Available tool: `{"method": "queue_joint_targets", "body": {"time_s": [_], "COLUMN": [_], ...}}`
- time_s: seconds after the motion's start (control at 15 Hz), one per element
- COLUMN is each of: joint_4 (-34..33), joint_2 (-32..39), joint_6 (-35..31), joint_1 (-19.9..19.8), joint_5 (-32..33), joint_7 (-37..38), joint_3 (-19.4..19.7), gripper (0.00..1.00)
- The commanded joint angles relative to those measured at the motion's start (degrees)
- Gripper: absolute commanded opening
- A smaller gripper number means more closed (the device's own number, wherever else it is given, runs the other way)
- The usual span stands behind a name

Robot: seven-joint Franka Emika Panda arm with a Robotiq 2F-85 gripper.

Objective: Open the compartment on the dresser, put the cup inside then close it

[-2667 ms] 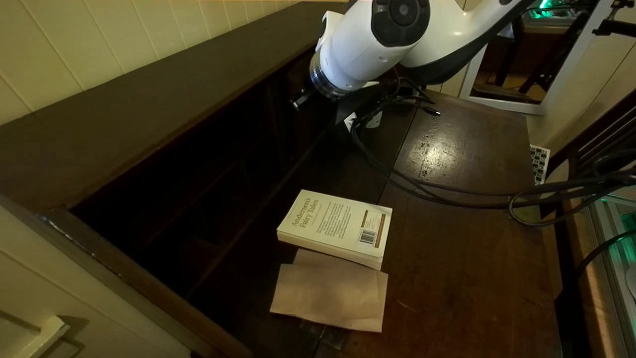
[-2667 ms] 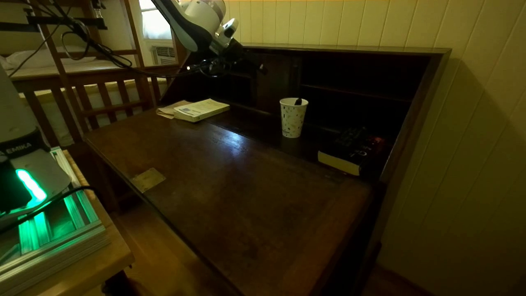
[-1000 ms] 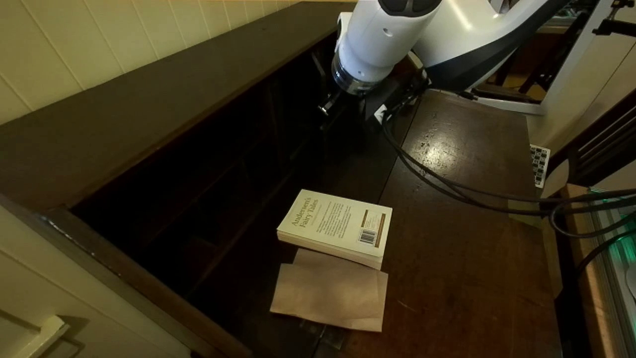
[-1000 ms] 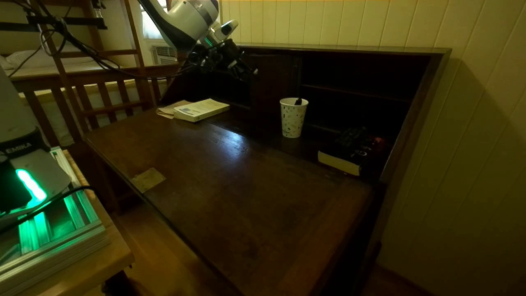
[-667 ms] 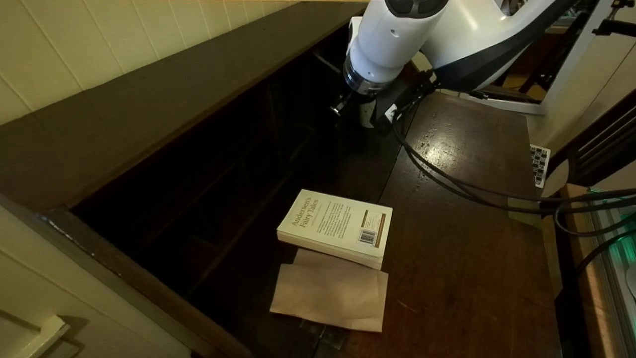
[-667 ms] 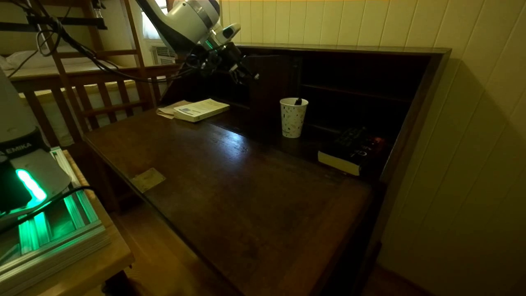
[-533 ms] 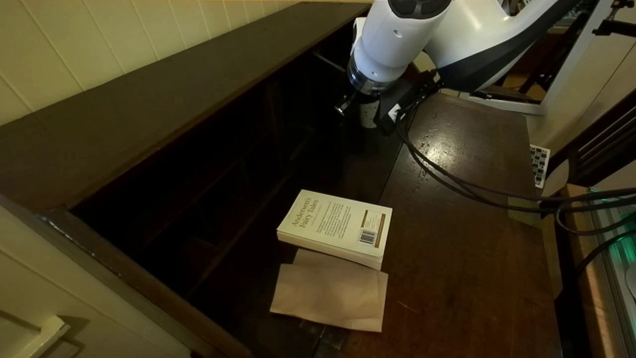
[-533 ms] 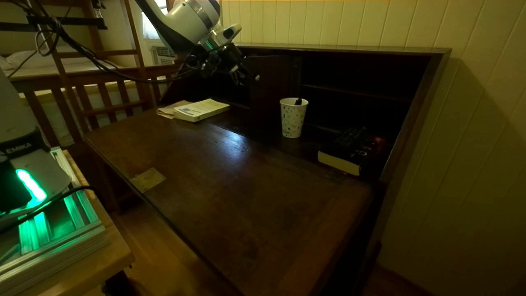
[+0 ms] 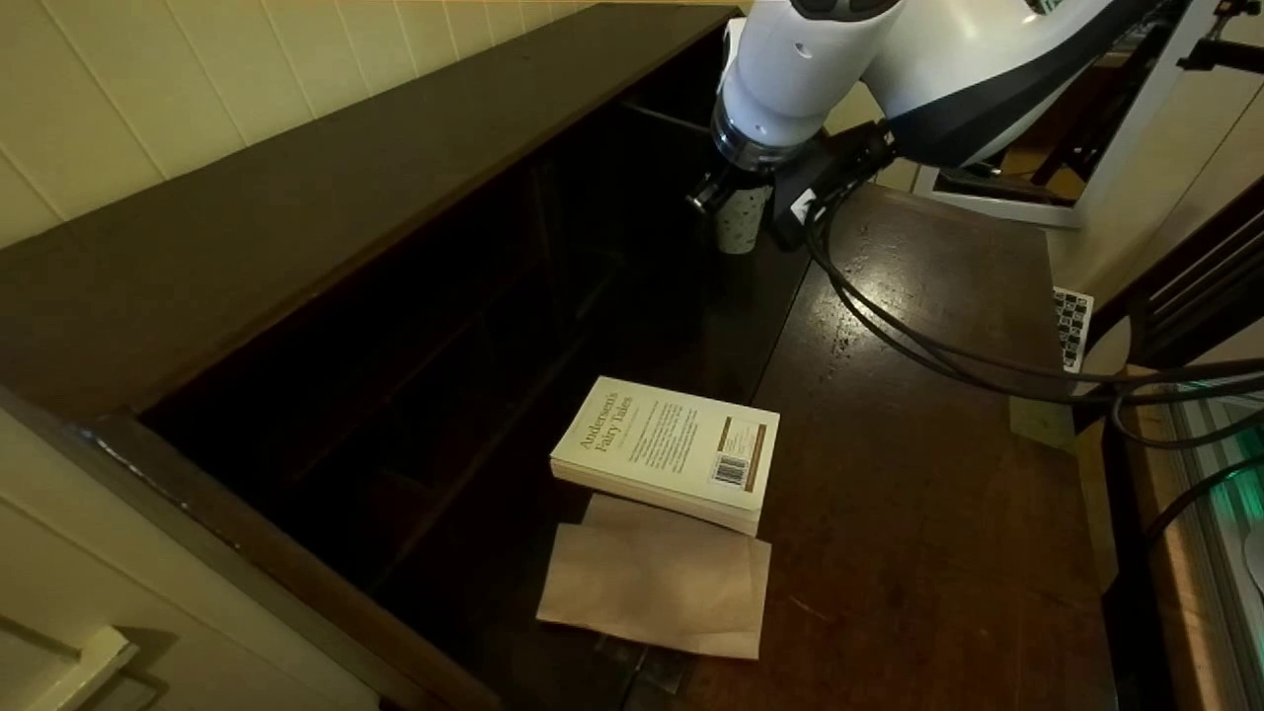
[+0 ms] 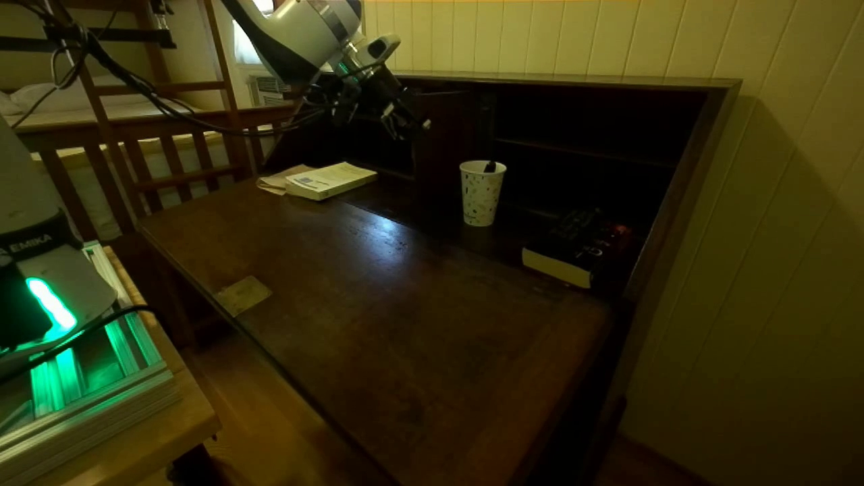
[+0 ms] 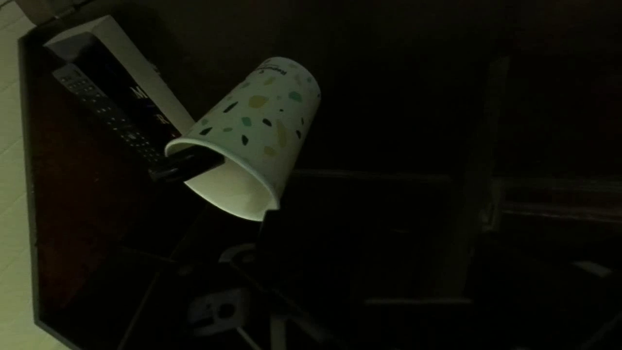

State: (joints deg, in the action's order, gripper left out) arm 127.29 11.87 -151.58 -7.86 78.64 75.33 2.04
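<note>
In an exterior view the speckled white cup [image 10: 481,196] stands upright on the table [image 10: 378,310], right of the frame's middle, a dark object [image 10: 490,166] showing over its rim. The robot arm [image 10: 314,34] hangs in the upper left of that frame, its jaws above and left of the cup, not touching it; whether they are apart or together I cannot tell, it is too dark. A thick dark book [image 10: 577,243] lies near the cup, further right. In an exterior view a pale book [image 9: 667,454] lies at lower centre, brown paper [image 9: 657,588] just below it, and the compartments [image 9: 434,395] at left are too dim to tell whether one stands open
</note>
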Motion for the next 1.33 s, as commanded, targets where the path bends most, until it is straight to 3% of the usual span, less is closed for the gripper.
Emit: {"method": "queue_joint_targets", "body": {"time_s": [0.0,0.4,1.07,1.27], "joint_4": [1.39,1.56,2.66,3.78], "joint_2": [-2.84,-4.33,-6.20,-7.16], "joint_6": [2.30,3.11,6.00,4.19], "joint_1": [-0.65,0.52,0.73,0.55], "joint_5": [-3.02,-4.75,-6.55,-8.66], "joint_7": [-3.64,-6.15,-7.48,-9.22], "joint_3": [0.15,2.26,2.47,2.26], "gripper": [1.00,1.00,1.00,1.00]}}
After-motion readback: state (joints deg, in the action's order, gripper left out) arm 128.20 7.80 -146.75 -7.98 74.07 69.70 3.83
